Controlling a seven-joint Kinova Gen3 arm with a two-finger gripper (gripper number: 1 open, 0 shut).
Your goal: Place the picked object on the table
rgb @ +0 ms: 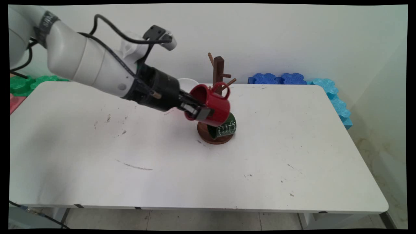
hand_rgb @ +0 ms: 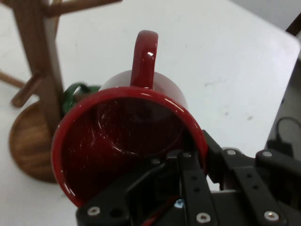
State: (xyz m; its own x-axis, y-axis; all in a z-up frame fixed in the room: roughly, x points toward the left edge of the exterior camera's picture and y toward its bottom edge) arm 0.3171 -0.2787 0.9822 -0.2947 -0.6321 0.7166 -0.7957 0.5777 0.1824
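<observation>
Fingers [rgb: 199, 112] clamping red mug's [rgb: 213, 105] rim — beside mug tree [rgb: 218, 81]

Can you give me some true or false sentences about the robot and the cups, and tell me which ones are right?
1. The gripper holds a red mug by its rim, one finger inside and one outside. True.
2. The red mug stands flat on the table. False: it is lifted and tilted, up beside the wooden mug tree.
3. A dark green mug with white writing hangs low on the mug tree, by its round base. True.
4. The red mug has no handle. False: its handle shows, on the side facing the mug tree's pegs.
5. The blue foam pieces lie on the table's middle. False: they sit behind the far right edge, against the wall.
</observation>
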